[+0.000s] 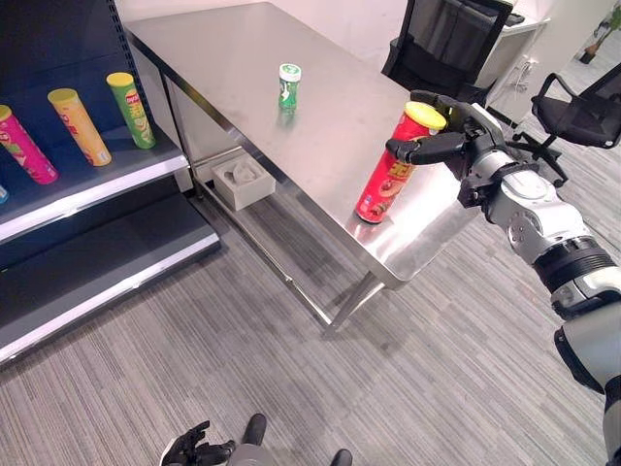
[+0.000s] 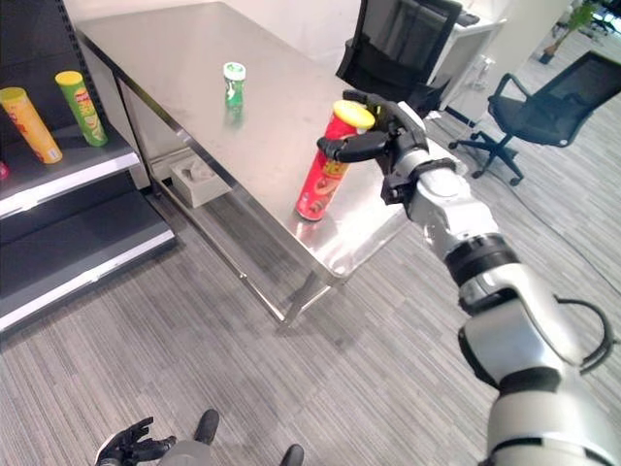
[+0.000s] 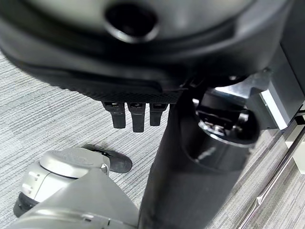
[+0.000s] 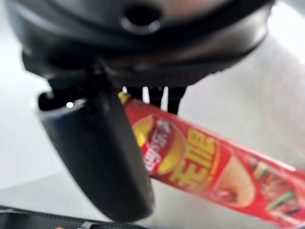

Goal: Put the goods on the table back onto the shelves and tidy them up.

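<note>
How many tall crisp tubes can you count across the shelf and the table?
4: the pink tube, orange tube and green tube on the shelf; the red tube on the table. Others may be hidden.

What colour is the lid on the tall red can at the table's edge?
Yellow lid; left eye view shows it best.

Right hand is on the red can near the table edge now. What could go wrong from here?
1. The red can stands tilted close to the table edge, and the right hand grips it only near the lid; it may slip or topple to the floor.
2. Swinging toward the shelf, the arm could knock over the small green bottle.
</note>
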{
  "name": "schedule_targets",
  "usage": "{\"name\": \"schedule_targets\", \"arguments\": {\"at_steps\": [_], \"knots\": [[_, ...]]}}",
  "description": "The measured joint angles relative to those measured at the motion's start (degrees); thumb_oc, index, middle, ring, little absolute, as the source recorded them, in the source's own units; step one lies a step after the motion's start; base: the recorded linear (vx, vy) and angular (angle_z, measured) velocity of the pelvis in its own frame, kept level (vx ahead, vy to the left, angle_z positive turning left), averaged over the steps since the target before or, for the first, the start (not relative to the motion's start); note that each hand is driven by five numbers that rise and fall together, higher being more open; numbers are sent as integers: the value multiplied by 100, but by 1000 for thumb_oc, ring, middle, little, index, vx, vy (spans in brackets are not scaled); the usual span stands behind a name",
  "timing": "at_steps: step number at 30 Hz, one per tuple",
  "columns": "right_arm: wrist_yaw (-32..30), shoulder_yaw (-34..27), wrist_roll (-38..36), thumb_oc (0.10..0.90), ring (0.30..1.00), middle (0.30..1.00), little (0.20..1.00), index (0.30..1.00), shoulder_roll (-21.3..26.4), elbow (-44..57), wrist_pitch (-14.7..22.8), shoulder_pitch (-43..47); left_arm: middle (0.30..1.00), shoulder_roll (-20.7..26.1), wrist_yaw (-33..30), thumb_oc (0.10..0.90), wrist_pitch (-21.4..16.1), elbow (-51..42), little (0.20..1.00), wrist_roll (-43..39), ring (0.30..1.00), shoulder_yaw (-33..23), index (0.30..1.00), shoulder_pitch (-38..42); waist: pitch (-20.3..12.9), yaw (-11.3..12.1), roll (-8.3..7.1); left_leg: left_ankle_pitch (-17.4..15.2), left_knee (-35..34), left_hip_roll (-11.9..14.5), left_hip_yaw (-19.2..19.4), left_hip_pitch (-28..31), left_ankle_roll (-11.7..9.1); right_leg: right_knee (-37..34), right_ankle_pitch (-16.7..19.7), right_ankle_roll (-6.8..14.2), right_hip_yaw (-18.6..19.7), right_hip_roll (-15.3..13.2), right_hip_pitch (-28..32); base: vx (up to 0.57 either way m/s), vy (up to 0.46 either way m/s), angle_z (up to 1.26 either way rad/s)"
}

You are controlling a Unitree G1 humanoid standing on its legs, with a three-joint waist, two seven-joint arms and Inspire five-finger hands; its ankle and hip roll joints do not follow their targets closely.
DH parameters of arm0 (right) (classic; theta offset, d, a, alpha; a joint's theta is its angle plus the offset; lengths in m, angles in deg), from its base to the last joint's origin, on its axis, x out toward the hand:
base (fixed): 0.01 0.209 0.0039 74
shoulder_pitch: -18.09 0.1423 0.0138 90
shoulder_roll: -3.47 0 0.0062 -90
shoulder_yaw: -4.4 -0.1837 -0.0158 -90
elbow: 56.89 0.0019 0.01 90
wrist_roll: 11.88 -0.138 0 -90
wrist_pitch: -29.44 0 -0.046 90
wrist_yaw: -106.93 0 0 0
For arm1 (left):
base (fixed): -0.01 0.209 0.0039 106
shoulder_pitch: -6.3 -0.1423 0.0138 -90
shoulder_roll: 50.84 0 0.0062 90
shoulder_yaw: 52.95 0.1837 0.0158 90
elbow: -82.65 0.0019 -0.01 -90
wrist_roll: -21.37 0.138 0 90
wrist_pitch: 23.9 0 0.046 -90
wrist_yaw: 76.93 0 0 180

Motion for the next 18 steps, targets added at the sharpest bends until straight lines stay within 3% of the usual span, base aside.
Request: {"name": "schedule_targets", "arguments": {"at_steps": [4,8,12,14,18], "knots": [[68,295,299,400,300,300,300,300,-109,-330,-235,162,900,9,0,800,1,6,900,0,900,0,900,0,-2,-9,-13,1,1,1,-5,-1,1,0,0,0,1,3,-1,0,0,0],[105,280,379,400,300,300,300,300,-122,-260,-243,161,900,9,-1,800,3,6,900,-6,900,-8,900,0,-2,-23,-12,10,1,2,17,1,13,0,0,0,18,1,-10,-15,-1,-1],[-46,-143,335,400,300,300,300,300,203,1563,-208,-374,900,4,-8,800,12,46,900,-68,900,-122,900,-57,-1,-197,-7,16,2,14,46,21,14,0,0,0,38,5,-7,-42,-23,-3],[-58,-523,305,400,300,300,300,300,499,2845,69,-992,900,-43,-20,800,10,17,900,-123,900,-256,900,-117,7,-194,6,16,1,13,72,62,14,-1,0,1,43,2,17,-28,-46,-6],[-108,-826,342,400,300,300,300,300,813,3309,366,-1211,900,-68,-17,800,8,-131,900,-127,900,-318,900,-140,10,-193,62,16,-1,29,70,100,6,-2,-23,-33,39,10,70,-49,-113,-1]]}}
